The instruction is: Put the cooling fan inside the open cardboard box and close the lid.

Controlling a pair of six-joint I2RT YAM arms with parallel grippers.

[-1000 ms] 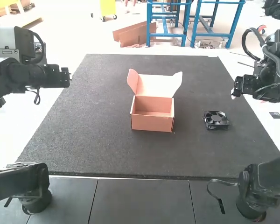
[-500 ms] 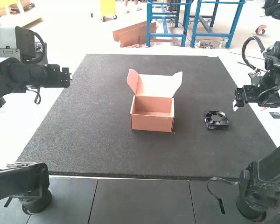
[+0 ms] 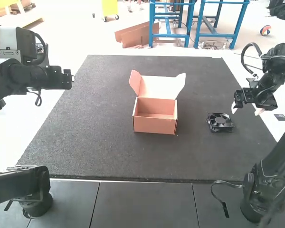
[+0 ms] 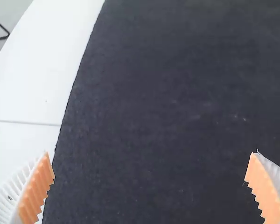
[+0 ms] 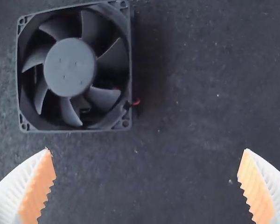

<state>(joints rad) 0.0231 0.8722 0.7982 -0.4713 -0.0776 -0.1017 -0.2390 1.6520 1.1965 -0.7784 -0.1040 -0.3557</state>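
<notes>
A black square cooling fan (image 3: pixel 220 122) lies flat on the dark mat, to the right of an open cardboard box (image 3: pixel 155 115) whose lid (image 3: pixel 156 84) stands up at the back. My right gripper (image 3: pixel 239 99) hangs above the mat just right of and behind the fan. In the right wrist view that gripper (image 5: pixel 144 186) is open and the fan (image 5: pixel 74 70) lies below it, off to one side of the fingers. My left gripper (image 3: pixel 66 79) is held high over the mat's left edge. It (image 4: pixel 149 186) is open with nothing between its pads.
The dark mat (image 3: pixel 95 133) covers most of the white table (image 3: pixel 280 137). Bare table (image 4: pixel 32 79) lies left of the mat's edge. The arm bases (image 3: pixel 266 190) stand at the near corners.
My right gripper has dropped lower and shifted slightly left, toward the fan. The left arm, the box and the fan have stayed put.
</notes>
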